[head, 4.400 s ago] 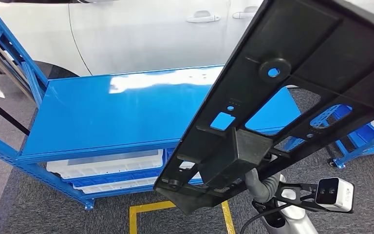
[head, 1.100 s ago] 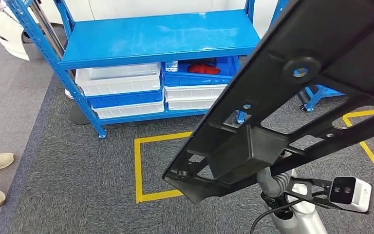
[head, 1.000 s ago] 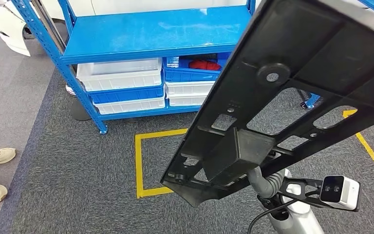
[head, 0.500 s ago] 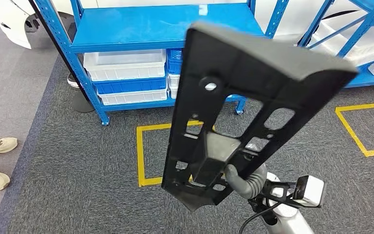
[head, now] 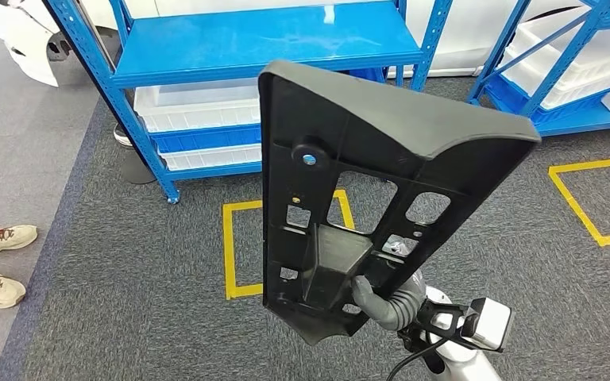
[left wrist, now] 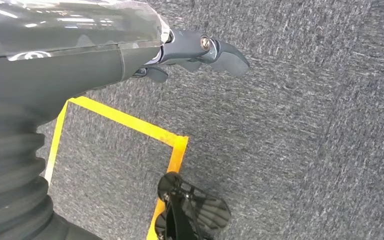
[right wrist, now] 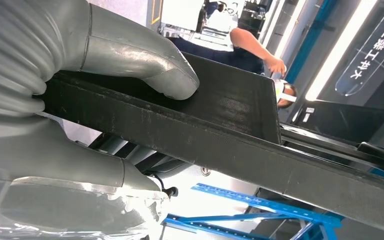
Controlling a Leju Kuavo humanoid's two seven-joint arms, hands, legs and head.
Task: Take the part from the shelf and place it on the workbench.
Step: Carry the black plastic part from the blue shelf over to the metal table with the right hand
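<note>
One hand does all the work here: the right hand (right wrist: 105, 95) grips the black part (head: 349, 182) by its near end, thumb pressed on the edge, so the long panel sticks up in front of the head view, while the left hand (left wrist: 200, 50) hangs free over the grey carpet (head: 127, 317), fingers loosely apart and holding nothing. Beyond it sit the yellow floor square (head: 234, 250) and then the blue shelf (head: 262, 40), with its empty top surface visible, so I'd keep the grip firm and turn slowly, since the far end could swing into the racks.

Part (head: 349, 182) before shelf (head: 262, 44) (bins (head: 194, 107) beneath) — aloft
</note>
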